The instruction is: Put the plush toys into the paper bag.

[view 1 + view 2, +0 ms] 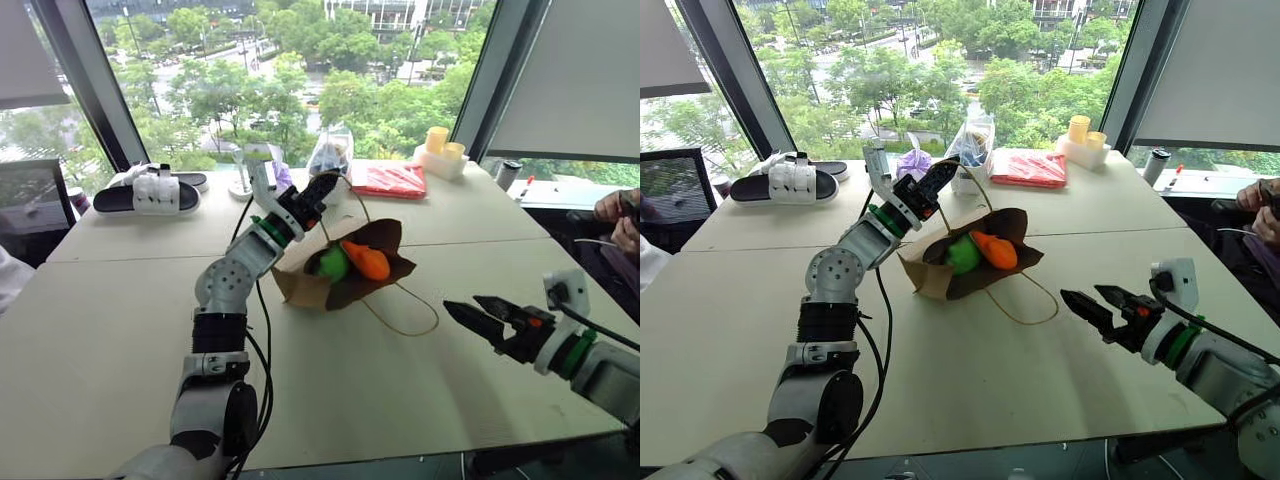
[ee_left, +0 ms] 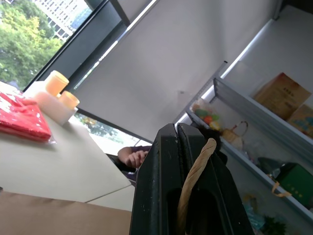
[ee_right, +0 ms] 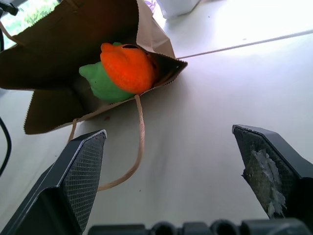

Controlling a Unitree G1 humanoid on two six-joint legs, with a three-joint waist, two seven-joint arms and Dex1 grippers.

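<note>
The paper bag (image 1: 345,268) lies on its side near the middle of the white table (image 1: 120,330), its mouth gaping open toward the robot's right. Both plush toys sit inside the mouth: the orange toy (image 1: 367,260) lies on top of and partly in front of the green toy (image 1: 332,263), the two touching. The left gripper (image 1: 322,190) is raised above the bag's upper edge, its jaws clamped shut on one tan cord handle (image 2: 194,178); the left wrist view confirms the twisted cord pinched between the black fingers. The bag's second cord handle (image 1: 405,312) trails loose in a loop across the tabletop on the near side of the bag. The right gripper (image 1: 487,318) hangs over the table to the right of the bag, well apart from it, pointing toward the bag's mouth with jaws spread wide and nothing between them; its right wrist view looks straight at the two toys. Along the far edge of the table stand a black-and-white sandal (image 1: 150,192), a clear plastic bag (image 1: 332,152), a flat red packet (image 1: 390,180) and a white holder with two yellow cups (image 1: 441,152). A person's hand (image 1: 617,218) rests at the far right edge of the table.
</note>
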